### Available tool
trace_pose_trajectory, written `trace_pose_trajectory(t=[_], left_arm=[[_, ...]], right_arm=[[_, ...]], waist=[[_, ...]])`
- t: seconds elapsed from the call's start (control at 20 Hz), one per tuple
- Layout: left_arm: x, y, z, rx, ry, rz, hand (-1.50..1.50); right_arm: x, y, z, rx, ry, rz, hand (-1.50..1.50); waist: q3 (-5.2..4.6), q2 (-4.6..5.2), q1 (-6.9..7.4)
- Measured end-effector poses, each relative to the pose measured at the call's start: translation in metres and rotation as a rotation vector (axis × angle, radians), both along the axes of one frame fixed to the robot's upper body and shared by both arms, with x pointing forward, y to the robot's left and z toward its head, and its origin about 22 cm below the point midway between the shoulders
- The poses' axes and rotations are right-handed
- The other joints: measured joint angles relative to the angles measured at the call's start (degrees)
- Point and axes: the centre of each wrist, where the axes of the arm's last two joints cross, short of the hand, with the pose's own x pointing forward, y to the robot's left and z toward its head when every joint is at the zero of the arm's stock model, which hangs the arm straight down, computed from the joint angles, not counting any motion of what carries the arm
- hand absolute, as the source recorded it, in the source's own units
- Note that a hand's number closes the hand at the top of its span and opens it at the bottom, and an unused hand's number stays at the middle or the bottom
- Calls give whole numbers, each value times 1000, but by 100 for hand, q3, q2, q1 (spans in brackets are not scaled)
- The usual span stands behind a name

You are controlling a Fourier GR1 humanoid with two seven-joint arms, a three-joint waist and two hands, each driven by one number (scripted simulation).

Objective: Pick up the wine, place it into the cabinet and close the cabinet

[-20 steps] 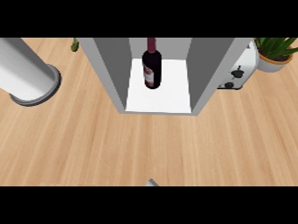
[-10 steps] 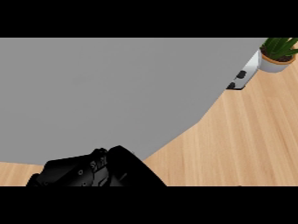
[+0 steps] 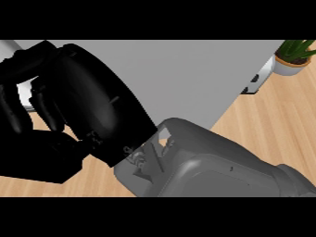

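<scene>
Up close, a large black robot hand point(image 3: 85, 109) fills the left half of the frame, joined at the lower centre to a grey forearm point(image 3: 215, 169) that comes in from the lower right. By that entry, this looks like the right hand, though the view is too tight to be sure. The back of the hand faces a broad flat grey cabinet panel point(image 3: 187, 74) that spans the upper middle of the frame, and its fingers point(image 3: 13, 88) reach toward the upper left, bent somewhat over the panel's left part. Whether they are merely resting against the surface or curled round an edge cannot be told, because the hand hides its own contact. Nothing can be seen between the fingers and the thumb.

No wine bottle shows anywhere; the grey panel and the hand cover the place where the cabinet stands, so where the bottle is cannot be told from this view.

At the right, a light wooden counter top point(image 3: 290, 134) runs from the middle right down to the lower right. In the upper right corner stands a green leafy plant in a white round pot point(image 3: 292, 62). Just beside the panel's right edge sits a small white object with dark marks point(image 3: 255, 84), too small to identify.
</scene>
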Motion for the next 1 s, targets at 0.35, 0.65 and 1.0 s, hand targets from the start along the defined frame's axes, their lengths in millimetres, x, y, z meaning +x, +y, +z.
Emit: trace_pose_trajectory(t=[0.35, 0.65, 1.0], left_arm=[[-2, 0, 7, 8, -14, 9, -150], [2, 0, 5, 17, -11, 10, -150], [5, -2, 7, 13, -12, 1, -150]], right_arm=[[55, -3, -5, -7, 9, -60, 150], [74, 0, -12, -35, -32, 7, 150], [87, 4, -18, -56, -91, 64, 150]], waist=[[-7, -22, -17], [-77, -122, 36], [-181, -173, 124]])
